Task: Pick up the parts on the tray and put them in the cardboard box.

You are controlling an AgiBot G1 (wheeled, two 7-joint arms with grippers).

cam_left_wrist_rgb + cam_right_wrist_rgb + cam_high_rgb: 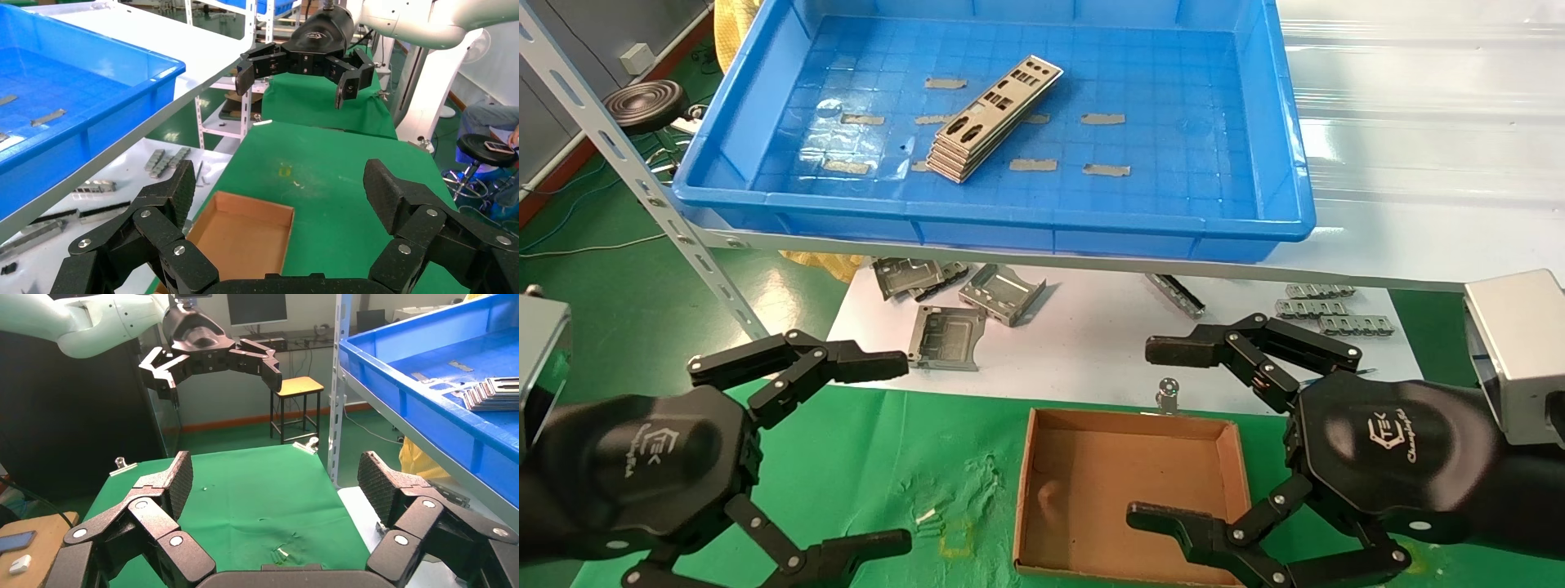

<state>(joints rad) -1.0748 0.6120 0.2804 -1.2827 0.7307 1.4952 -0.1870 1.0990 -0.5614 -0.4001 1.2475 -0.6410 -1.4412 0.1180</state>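
Note:
A stack of thin silver plates (989, 122) with punched cutouts lies in the middle of the blue tray (764, 106) on the shelf; its edge also shows in the right wrist view (492, 395). The empty cardboard box (1120, 482) sits on the green cloth below, and also shows in the left wrist view (242, 242). My left gripper (891, 453) is open and empty, left of the box. My right gripper (1160, 433) is open and empty, over the box's right part. Both hang at about the tray's height.
Bent grey brackets (964, 306) and small slotted strips (1324, 306) lie on the white sheet under the shelf. A slanted metal shelf post (641, 175) stands at the left. A binder clip (1169, 392) sits at the cloth's edge behind the box.

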